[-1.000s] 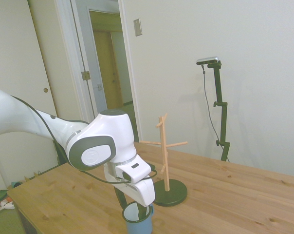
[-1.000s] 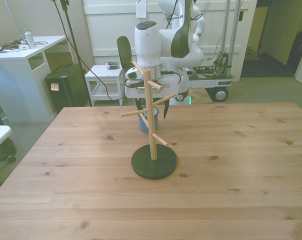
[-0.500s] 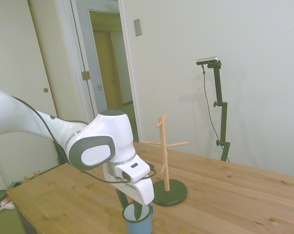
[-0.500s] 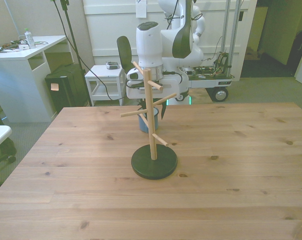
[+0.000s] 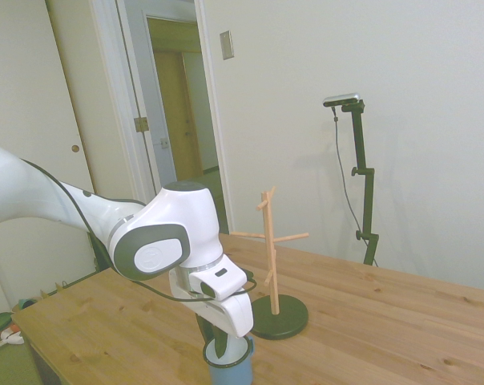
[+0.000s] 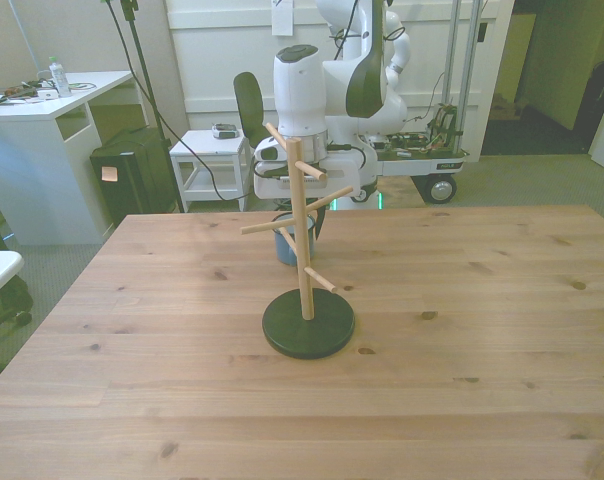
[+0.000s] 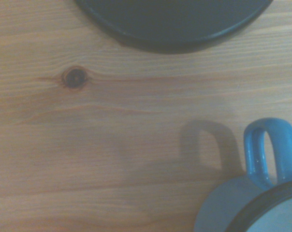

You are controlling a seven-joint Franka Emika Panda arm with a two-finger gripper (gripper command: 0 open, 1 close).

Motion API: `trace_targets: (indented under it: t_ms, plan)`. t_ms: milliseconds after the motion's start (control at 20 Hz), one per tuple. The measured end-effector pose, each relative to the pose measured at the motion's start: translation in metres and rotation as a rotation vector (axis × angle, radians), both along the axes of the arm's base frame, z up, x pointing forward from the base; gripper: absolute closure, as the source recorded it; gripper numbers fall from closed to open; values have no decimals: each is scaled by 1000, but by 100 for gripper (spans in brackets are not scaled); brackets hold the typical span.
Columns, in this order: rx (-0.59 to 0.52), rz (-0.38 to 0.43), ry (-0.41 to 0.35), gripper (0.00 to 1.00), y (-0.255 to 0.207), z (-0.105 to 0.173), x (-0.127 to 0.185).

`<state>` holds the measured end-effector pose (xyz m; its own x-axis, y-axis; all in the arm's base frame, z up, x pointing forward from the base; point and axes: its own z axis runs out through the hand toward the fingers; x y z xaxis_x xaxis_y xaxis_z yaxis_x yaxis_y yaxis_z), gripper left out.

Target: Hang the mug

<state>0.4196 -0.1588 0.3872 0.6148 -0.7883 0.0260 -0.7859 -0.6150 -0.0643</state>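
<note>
Where the white arm (image 5: 82, 212) bends down at the lower middle of the side view, the gripper (image 5: 224, 345) hangs straight over the mug (image 5: 229, 370), its fingers dipping to the rim. They are closing on the mug wall, though the wrist housing partly covers them in the side view, and the rack hides them in the front view. In the front view the gripper (image 6: 300, 222) sits in the upper middle of the frame, directly behind the rack's post.

The mug (image 6: 287, 245) stands upright on the wooden table (image 6: 482, 330), light blue with a dark thin rim; in the front view only part of it shows behind the post. In the wrist view the mug (image 7: 252, 208) fills the lower right corner, its loop handle (image 7: 274, 147) standing out from the side and casting a shadow on the wood.

Near the mug but not touching it stands the mug rack (image 6: 304, 255), a wooden post with angled pegs on a dark round base (image 7: 175, 21). In the side view the rack (image 5: 271, 269) rises just right of the gripper, at mid-frame.
</note>
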Motion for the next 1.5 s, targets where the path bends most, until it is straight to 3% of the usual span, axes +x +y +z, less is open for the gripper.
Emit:
trace_targets:
  t_ms: [400, 600, 1200, 1500]
  plan:
    - [-11, 26, 4, 100, 5, 0, 2]
    - [-46, 80, 16, 100, 12, 2, 5]
    - [-128, 282, -34, 100, 92, 102, 39]
    - [-139, 341, -39, 100, 128, 127, 65]
